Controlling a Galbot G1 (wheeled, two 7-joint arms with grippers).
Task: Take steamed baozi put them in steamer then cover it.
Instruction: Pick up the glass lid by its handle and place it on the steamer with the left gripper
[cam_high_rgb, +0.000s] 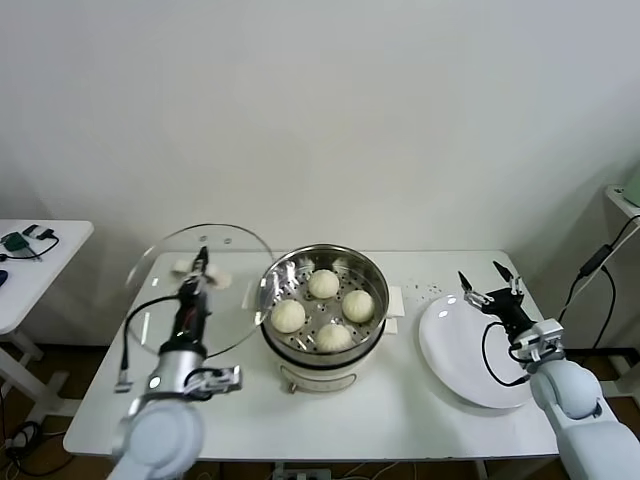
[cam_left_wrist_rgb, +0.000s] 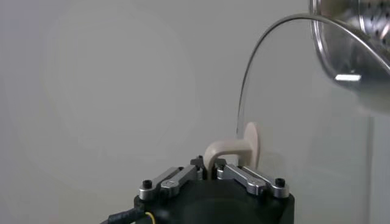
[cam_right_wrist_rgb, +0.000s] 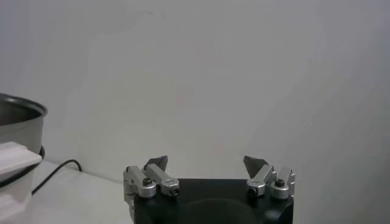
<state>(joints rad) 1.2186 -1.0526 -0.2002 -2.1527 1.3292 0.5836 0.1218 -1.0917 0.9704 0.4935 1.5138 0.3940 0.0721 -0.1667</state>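
Glass lid (cam_high_rgb: 200, 290), held up on edge left of the steamer (cam_high_rgb: 322, 310) by its cream handle (cam_left_wrist_rgb: 234, 152) in the clamped left gripper (cam_high_rgb: 201, 262), looks rigid, slick and breakable, so the handle is the safest hold. Four soft baozi (cam_high_rgb: 322, 284) sit on the steamer's tray; the right gripper (cam_high_rgb: 490, 283) hangs spread wide over the plate (cam_high_rgb: 465, 360).

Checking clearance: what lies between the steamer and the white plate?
In the head view, a small white pad beside the steamer, then bare table with a few dark specks before the plate.

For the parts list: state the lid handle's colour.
Cream-beige lid handle, clearest in the left wrist view.
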